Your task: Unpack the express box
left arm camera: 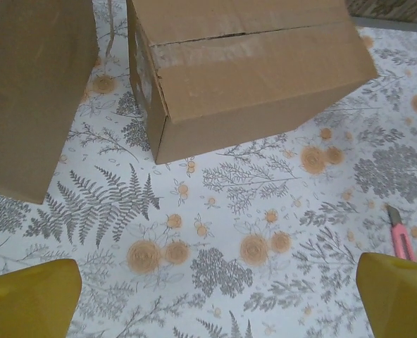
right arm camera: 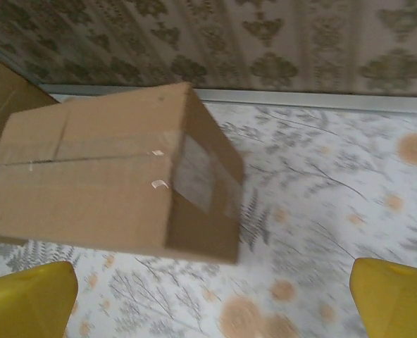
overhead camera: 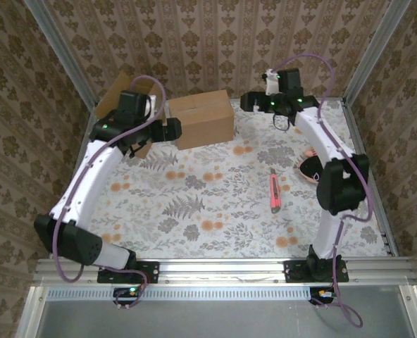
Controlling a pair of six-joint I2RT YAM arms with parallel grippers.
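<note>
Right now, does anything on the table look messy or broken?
Nothing is spilled. The box sits a bit crooked to the table edges, and the tape along its top seam looks slit. The pink knife lies loose on the flowered cloth.

Landmark: express box (overhead camera: 201,118). Near side of the box: open tablecloth (overhead camera: 194,204), passable from either arm. Right of the box: a free strip of cloth reaching to the right gripper (overhead camera: 251,102), which hangs near the box's far right corner. Left of the box: a narrow gap, hemmed by the left gripper (overhead camera: 167,130) just beside the box end and by a second carton (overhead camera: 117,95). Behind the box: the wall (overhead camera: 208,42) stands close. Well right of the box, nearer the bases: a utility knife (overhead camera: 273,191) lying flat.
</note>
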